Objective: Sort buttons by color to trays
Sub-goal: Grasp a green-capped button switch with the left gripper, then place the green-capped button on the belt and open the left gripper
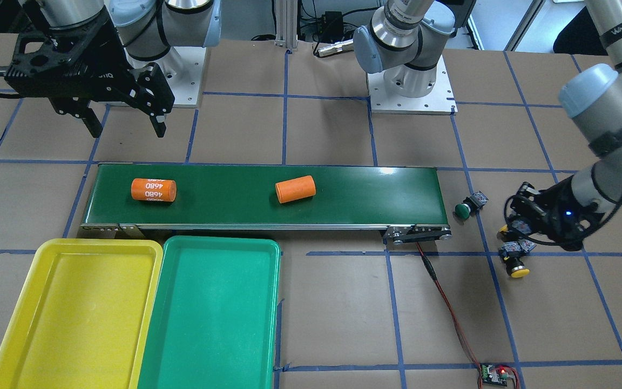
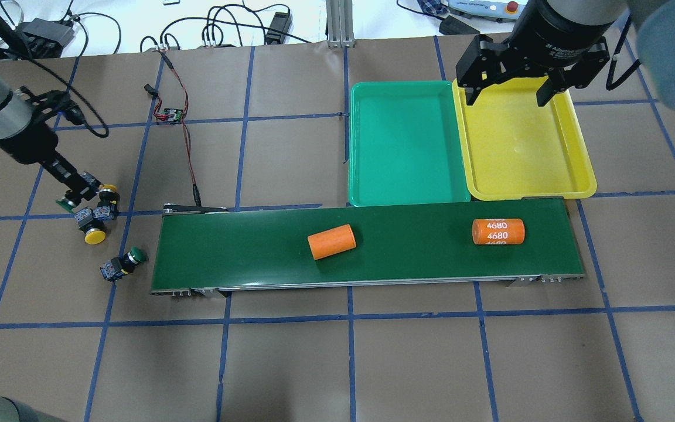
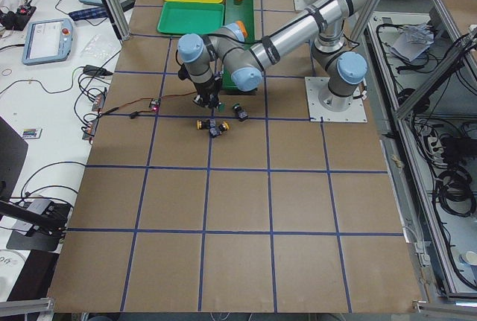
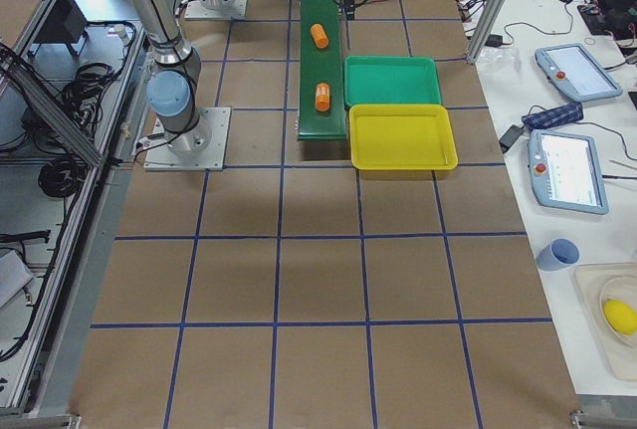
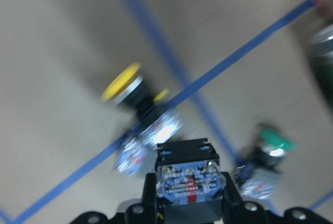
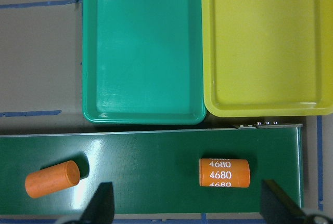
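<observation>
Black left gripper clamped on a button, off the belt's left end. Yellow button and green button lie on the table nearer that end. Right gripper fingers apart, above the belt. Green tray and yellow tray against the belt's far side.

A robotics lab. Two grey industrial robot arms are bolted through metal base plates to a large table covered in brown paper and marked into squares with blue tape. A short green conveyor belt lies across it, wired by red leads to a bare circuit board. Along the far side runs a white bench with teach pendants (handheld robot control screens), loose cables and aluminium frame posts.
</observation>
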Robot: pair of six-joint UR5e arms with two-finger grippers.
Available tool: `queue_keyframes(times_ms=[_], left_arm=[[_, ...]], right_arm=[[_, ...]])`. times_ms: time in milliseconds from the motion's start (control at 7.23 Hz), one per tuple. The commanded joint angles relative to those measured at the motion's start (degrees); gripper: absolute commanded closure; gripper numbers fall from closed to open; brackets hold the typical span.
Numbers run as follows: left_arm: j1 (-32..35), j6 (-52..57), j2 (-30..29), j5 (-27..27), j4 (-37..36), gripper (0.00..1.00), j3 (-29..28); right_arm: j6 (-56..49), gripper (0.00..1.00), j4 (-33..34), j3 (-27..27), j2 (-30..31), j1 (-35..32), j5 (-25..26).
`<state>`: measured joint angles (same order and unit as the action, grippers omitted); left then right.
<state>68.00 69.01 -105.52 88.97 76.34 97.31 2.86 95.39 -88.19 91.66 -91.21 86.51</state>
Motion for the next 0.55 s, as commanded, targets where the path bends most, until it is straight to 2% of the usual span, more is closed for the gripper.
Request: queue_keyframes(times_ms=[0, 138, 415], left_arm=[[14.1, 5.3, 5.3, -1.7, 0.1, 1.0, 5.6], [19.0, 5.2, 8.0, -0.6, 0.0, 1.0, 9.9], [20.2, 12.9, 14.2, -0.7, -2.1, 1.0, 16.5]], right_arm=[[-1.0, 0.0, -1.6, 0.0, 0.4, 0.1, 2.6], [-0.9, 0.0, -3.4, -0.1, 0.9, 0.1, 3.1], [-0.8, 0.0, -4.0, -0.3, 1.1, -0.2, 2.4]])
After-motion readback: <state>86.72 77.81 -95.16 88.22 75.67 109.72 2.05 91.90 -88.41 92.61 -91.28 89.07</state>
